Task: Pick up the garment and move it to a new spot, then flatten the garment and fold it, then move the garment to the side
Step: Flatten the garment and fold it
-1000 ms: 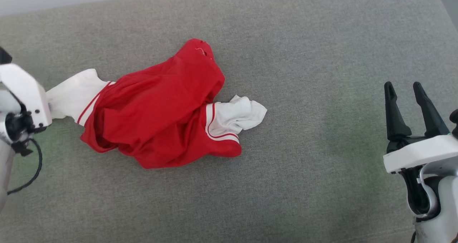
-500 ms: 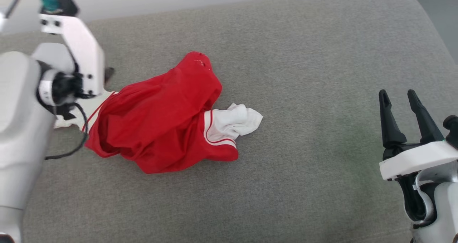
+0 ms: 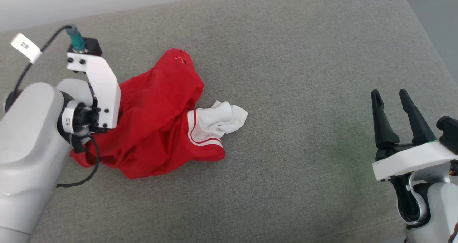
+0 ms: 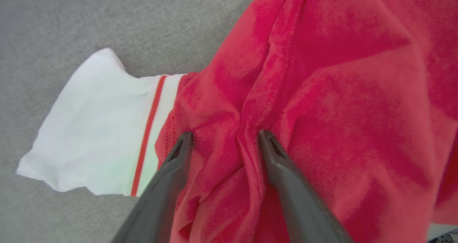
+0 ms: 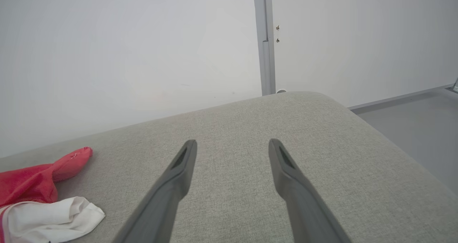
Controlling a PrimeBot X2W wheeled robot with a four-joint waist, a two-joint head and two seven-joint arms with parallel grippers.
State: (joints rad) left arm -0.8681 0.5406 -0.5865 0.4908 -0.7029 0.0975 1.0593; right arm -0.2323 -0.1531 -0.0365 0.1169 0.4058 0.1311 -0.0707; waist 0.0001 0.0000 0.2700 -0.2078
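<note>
A: On the grey cushion (image 3: pixel 304 74), left of the middle, the shirt (image 3: pixel 157 128) lies in a red heap, neither spread nor folded. What is different from a second ago?

B: The big pale left arm (image 3: pixel 32 146). It was out at the cushion's left edge, by a white sleeve. Now it has swung in over the left part of the heap. The heap itself looks unchanged. The head camera turned a little, so it sits elsewhere in the picture.

A: And the left gripper (image 4: pixel 225 134)?

B: Its fingers stand apart, tips down on the red cloth just right of the sleeve seam. A raised ridge of cloth (image 4: pixel 247 128) runs between them, and nothing is clamped.

A: The right gripper (image 3: pixel 389 94)?

B: Also spread and empty, near the cushion's right side, well apart from the shirt.

A: So where does that leave the job?

B: At a fresh grab, I'd say. Closing on that ridge would pinch it, ready for lifting or pulling flat. One white sleeve (image 4: pixel 96 125) lies smooth at the left, and the other sleeve (image 3: pixel 222 119) is crumpled at the heap's right. Flattening looks not yet begun.
</note>
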